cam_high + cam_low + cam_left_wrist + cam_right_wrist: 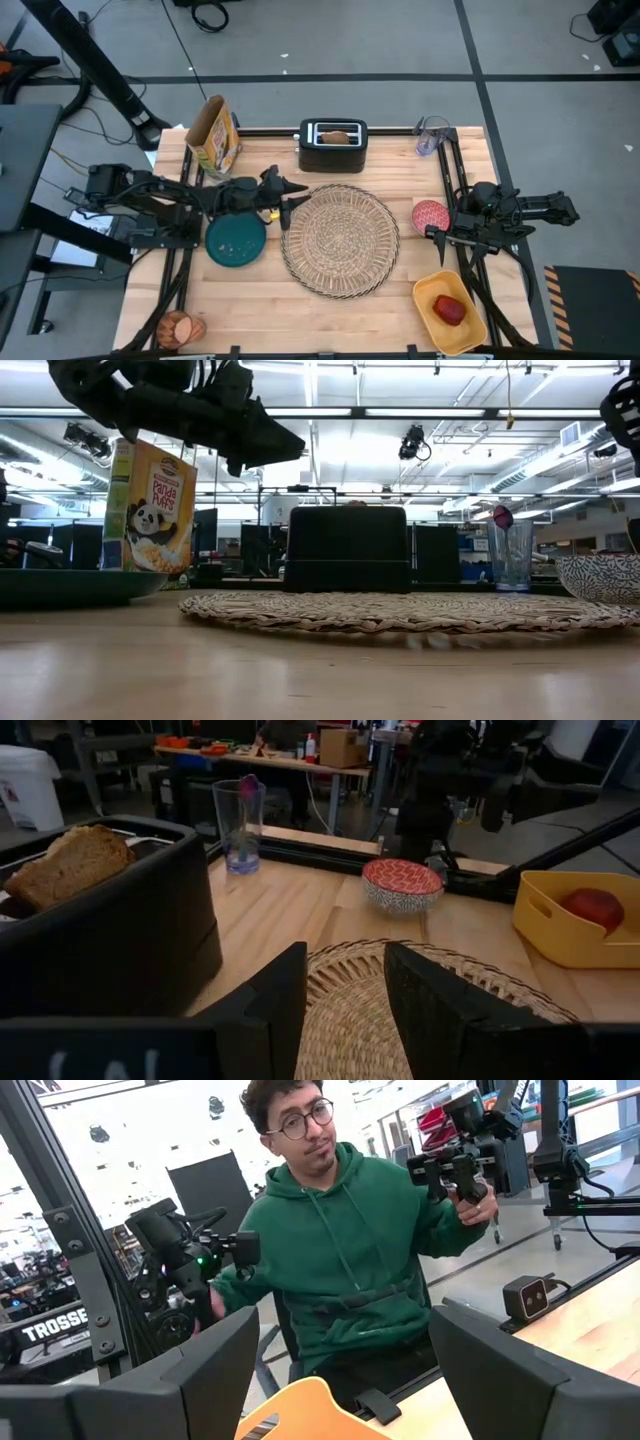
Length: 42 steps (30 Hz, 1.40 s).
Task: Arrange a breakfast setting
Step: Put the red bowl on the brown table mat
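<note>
The round woven straw placemat [340,240] lies flat at the table's middle. The teal plate [236,241] rests on the table just left of it. The small red bowl [430,215] stands right of the mat. The toast slice [72,865] sticks out of the black toaster [333,145] at the far edge. The red apple [450,311] lies in a yellow bin [437,293]. A clear glass [430,137] holds a spoon. My left gripper [293,203] is open and empty, raised above the mat's left edge [345,1010]. My right gripper [478,240] is open and empty by the right edge [345,1370].
A cereal box [215,135] stands at the far left. A round brown-orange object [180,328] lies at the near left corner. A person in a green hoodie [350,1250] sits beyond the near edge. Bare wood shows along the near edge, between that object and the bin.
</note>
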{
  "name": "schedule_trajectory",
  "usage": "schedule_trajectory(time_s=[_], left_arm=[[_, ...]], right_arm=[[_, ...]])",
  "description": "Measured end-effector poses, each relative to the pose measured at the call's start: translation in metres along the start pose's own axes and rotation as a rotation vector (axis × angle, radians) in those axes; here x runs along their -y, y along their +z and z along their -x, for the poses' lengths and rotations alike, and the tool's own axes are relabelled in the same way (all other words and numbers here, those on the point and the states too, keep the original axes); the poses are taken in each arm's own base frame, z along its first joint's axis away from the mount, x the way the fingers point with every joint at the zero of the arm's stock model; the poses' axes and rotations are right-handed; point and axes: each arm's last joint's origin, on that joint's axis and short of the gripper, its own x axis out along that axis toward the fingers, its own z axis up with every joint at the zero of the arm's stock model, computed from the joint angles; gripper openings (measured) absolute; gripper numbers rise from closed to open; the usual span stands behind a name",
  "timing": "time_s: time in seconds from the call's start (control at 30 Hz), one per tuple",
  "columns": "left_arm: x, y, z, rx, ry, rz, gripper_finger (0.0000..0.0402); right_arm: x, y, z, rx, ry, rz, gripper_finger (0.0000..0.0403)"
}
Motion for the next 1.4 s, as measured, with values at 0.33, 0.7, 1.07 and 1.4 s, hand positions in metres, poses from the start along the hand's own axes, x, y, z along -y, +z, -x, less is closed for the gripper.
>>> schedule_trajectory(time_s=[0.33, 0.7, 1.07, 1.4], left_arm=[[0.001, -0.001, 0.000, -0.011, -0.001, -0.021, 0.0144], [0.011, 0.004, 0.002, 0.049, -0.042, -0.038, 0.0144], [0.012, 0.011, 0.003, 0.128, -0.049, -0.077, 0.0144], [-0.001, 0.013, 0.001, 0.132, 0.004, -0.082, 0.0144]], right_arm=[[-0.005, 0.008, 0.000, 0.042, 0.025, 0.073, 0.0302], [0.002, 0.022, 0.004, 0.376, -0.334, -0.042, 0.0302], [0.027, 0.020, 0.018, 0.594, -1.204, 0.095, 0.0302], [0.043, 0.052, -0.004, 0.255, -1.500, -0.202, 0.0301]])
